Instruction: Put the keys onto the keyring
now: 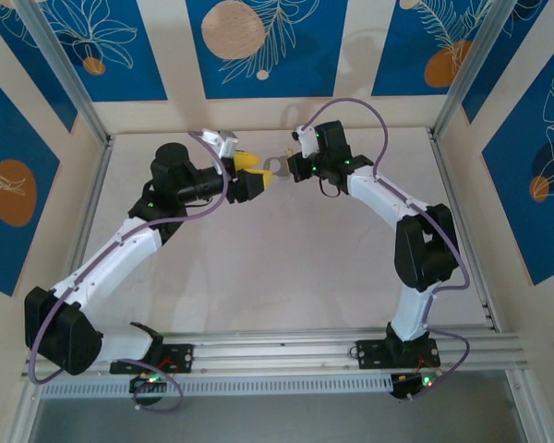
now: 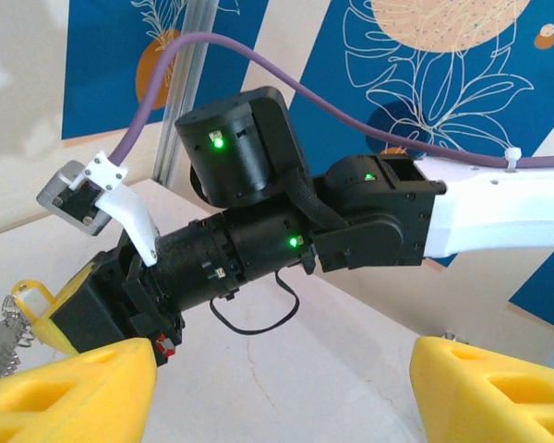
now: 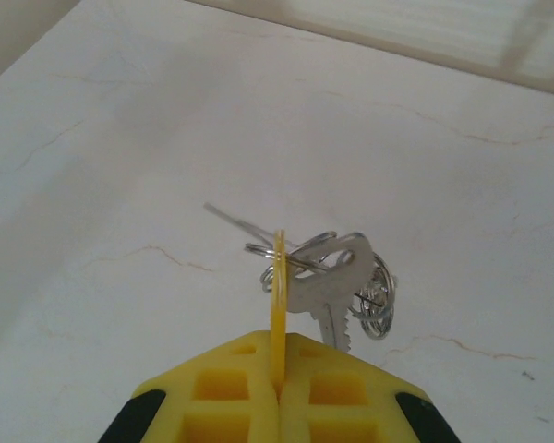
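Right jaws pinch the yellow tab [image 3: 278, 277] mid-frame. We'd close our wide left jaws (empty) on air, not on the ring [image 3: 300, 247].

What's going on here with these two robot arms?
The right gripper is shut on a thin yellow tab, with a silver key and wire rings bunched at it. The left gripper faces it from close by, jaws open, holding nothing.

one left tool [image 2: 277, 397], one right tool [image 3: 277, 369], one silver key [image 3: 337, 288], one yellow tag [image 3: 278, 277]
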Available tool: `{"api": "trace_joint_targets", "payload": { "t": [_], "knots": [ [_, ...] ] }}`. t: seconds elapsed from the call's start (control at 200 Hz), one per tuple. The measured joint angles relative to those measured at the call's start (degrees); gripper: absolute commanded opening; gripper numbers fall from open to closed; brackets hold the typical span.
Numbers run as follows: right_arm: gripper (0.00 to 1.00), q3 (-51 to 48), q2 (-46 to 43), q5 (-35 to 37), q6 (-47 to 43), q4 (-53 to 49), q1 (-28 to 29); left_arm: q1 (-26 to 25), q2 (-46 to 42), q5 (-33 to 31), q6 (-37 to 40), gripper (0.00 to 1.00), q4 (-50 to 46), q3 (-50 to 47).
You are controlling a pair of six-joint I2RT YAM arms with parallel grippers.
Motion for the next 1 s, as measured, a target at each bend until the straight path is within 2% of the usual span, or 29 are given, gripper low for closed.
{"api": "trace_joint_targets", "payload": {
  "t": [0.375,0.715,0.755,0.92,1.0],
  "knots": [
    [0.0,-19.52,-4.7,-0.2,5.44,6.49,1.66,0.09,0.42,-0.02,-1.57,0.72,1.14,-2.8],
    [0.0,-27.56,-8.0,0.0,9.46,9.03,5.6,0.11,0.42,-0.02,-2.64,0.73,1.99,-3.87],
    [0.07,-28.11,-8.0,0.0,10.03,8.96,6.23,0.11,0.42,-0.02,-2.64,0.73,1.99,-3.87],
    [0.48,-30.77,-9.51,-2.05,13.16,7.85,9.31,0.11,0.42,0.0,-3.04,0.74,1.95,-3.87],
    [0.61,-32.74,-13.86,-4.74,15.78,6.78,10.25,0.11,0.42,-0.02,-3.02,0.74,1.86,-3.87]
  ]
}}
